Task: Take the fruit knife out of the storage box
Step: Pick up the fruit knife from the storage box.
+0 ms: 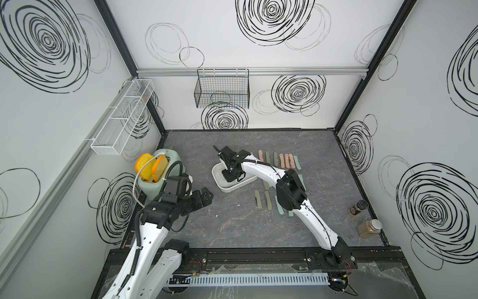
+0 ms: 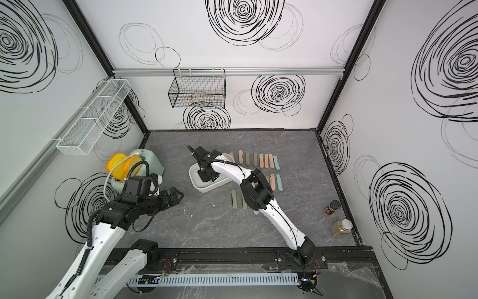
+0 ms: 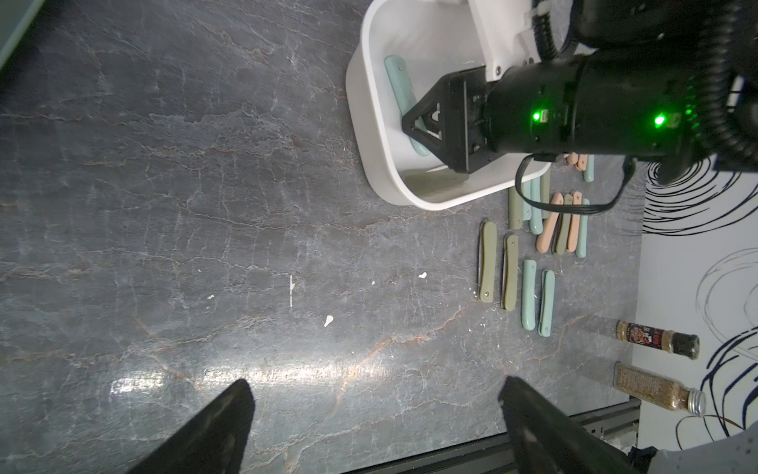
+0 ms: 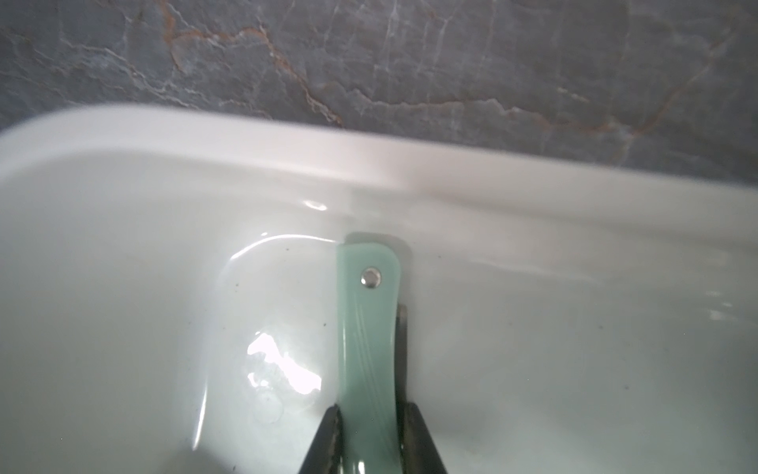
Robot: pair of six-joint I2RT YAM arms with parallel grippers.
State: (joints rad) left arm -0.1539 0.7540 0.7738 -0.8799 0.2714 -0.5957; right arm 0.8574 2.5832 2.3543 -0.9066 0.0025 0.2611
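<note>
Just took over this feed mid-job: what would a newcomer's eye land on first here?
The right gripper, down inside the white storage box, closed on a mint-green fruit knife. Next, the rows of pastel folded knives on the table beside the box, and the orange toast slices standing in the toaster on the robot's left.

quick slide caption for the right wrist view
Wrist close-up: right claw gripping the mint-green fruit knife on the floor of the white storage box, marble table beyond.
</note>
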